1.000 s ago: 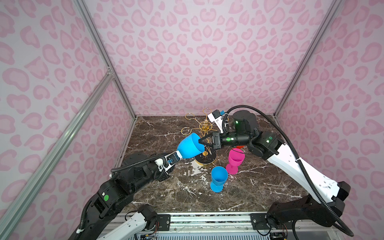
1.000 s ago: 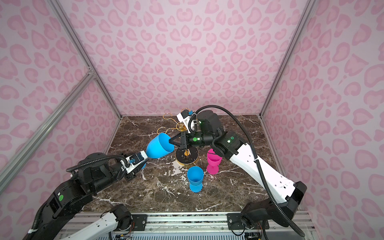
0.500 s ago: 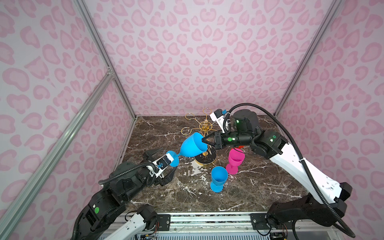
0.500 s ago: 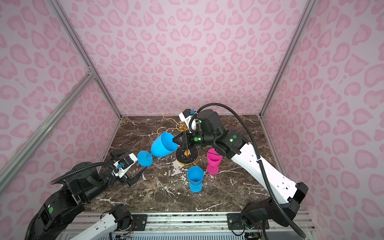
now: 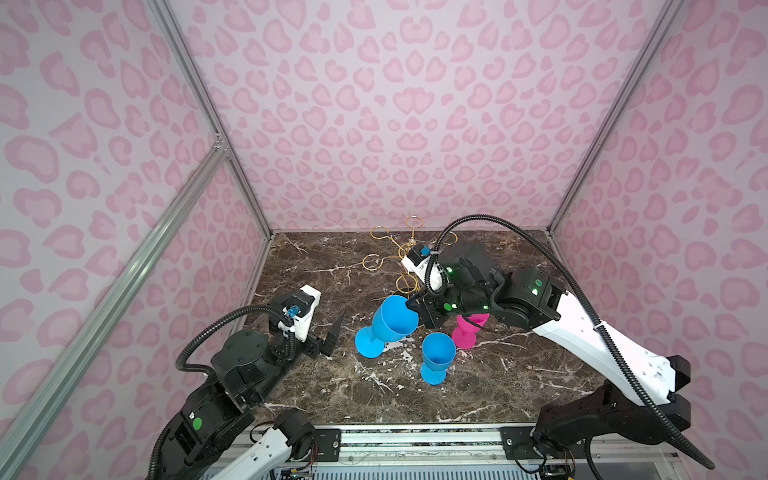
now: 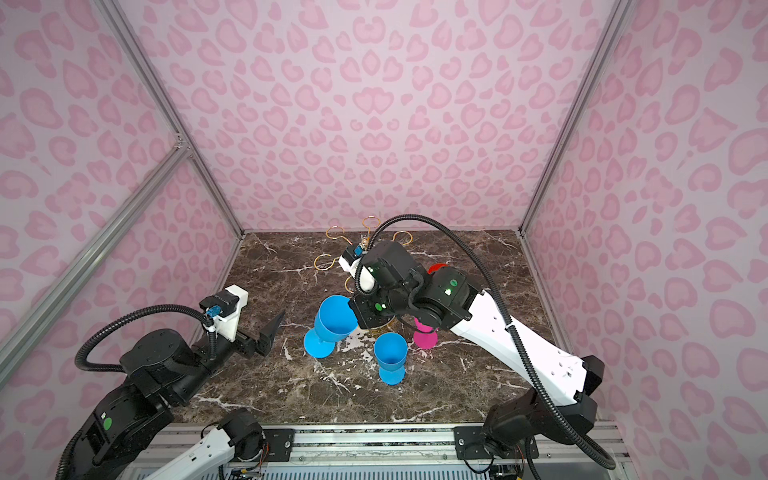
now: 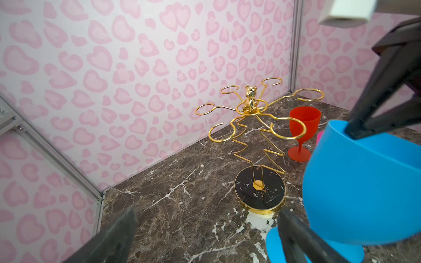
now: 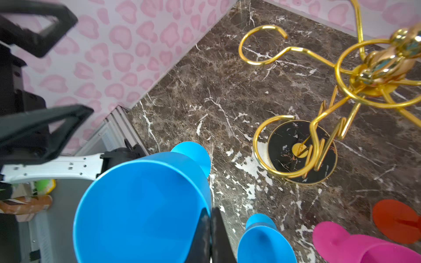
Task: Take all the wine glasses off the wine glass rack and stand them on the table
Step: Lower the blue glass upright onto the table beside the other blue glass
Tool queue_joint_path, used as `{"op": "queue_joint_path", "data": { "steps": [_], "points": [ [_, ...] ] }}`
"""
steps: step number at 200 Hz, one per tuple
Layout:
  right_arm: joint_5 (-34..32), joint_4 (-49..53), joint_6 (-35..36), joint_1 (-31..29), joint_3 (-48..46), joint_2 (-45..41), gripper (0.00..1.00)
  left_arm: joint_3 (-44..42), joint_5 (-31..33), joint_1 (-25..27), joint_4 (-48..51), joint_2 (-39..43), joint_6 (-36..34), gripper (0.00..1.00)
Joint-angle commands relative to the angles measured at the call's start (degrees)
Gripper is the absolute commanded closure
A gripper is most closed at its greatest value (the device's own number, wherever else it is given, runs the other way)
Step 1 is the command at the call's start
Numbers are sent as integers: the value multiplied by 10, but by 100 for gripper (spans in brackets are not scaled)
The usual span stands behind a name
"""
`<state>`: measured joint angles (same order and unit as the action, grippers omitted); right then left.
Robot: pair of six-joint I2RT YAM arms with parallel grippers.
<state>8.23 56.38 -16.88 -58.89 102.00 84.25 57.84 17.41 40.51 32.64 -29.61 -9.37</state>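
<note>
The left gripper [image 7: 206,210] has let go of the stem of the blue wine glass [image 5: 394,321], spread its jaws wide and drawn back toward the left edge of the counter [image 5: 316,270]. The glass now hangs from the right gripper [image 5: 412,309] alone, pinched at the rim. It has come lower and nearer the front edge, tilted, with its foot still well above the counter.

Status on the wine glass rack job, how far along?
Done: every loop of the wine glass rack is bare. In hand: the right gripper is shut on the rim of the big blue wine glass, tilted, foot still in the air, well above the table. The left gripper is open, clear of it. Left, probably: stand it upright and let go.
</note>
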Motion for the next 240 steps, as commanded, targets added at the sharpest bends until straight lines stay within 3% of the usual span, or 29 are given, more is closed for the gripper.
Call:
{"op": "queue_joint_path", "data": {
  "steps": [1, 30, 75, 151, 240],
  "points": [
    [-70, 23, 29, -24, 1, 3, 100, 2, 45, 0, -30, -6, 53, 3],
    [-112, 15, 42, -59, -19, 3, 100, -5, 101, -1, -44, 4, 115, 3],
    [-165, 32, 72, -96, -41, 30, 100, -10, 102, -1, -21, 2, 181, 3],
    [-141, 37, 142, -115, -40, 91, 100, -38, 126, -1, -21, 36, 222, 3],
    [-142, 30, 157, -107, -53, 163, 100, -53, 111, -1, -12, 37, 241, 3]
  ]
}}
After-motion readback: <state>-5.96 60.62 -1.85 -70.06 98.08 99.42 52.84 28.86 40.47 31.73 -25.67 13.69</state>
